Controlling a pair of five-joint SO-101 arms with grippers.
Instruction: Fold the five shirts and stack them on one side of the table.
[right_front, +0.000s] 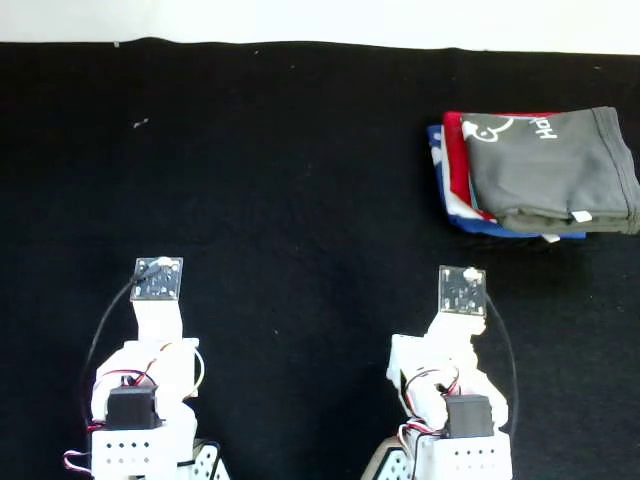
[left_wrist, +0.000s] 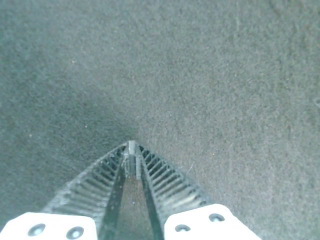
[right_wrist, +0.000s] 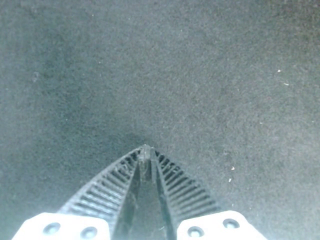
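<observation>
A stack of folded shirts (right_front: 540, 172) lies at the right side of the black table, with a grey shirt (right_front: 555, 165) on top and red (right_front: 456, 150) and blue (right_front: 470, 222) layers showing beneath it. Both arms sit drawn back at the near edge, well short of the stack. My left gripper (left_wrist: 131, 148) is shut with its fingertips meeting over bare cloth, holding nothing. My right gripper (right_wrist: 145, 150) is shut the same way, also empty. From above, the left arm (right_front: 155, 330) stands at the near left and the right arm (right_front: 455, 340) at the near right.
A black cloth (right_front: 280, 180) covers the whole table. Its far edge meets a white wall (right_front: 320, 20) along the top. Cables loop beside each arm base.
</observation>
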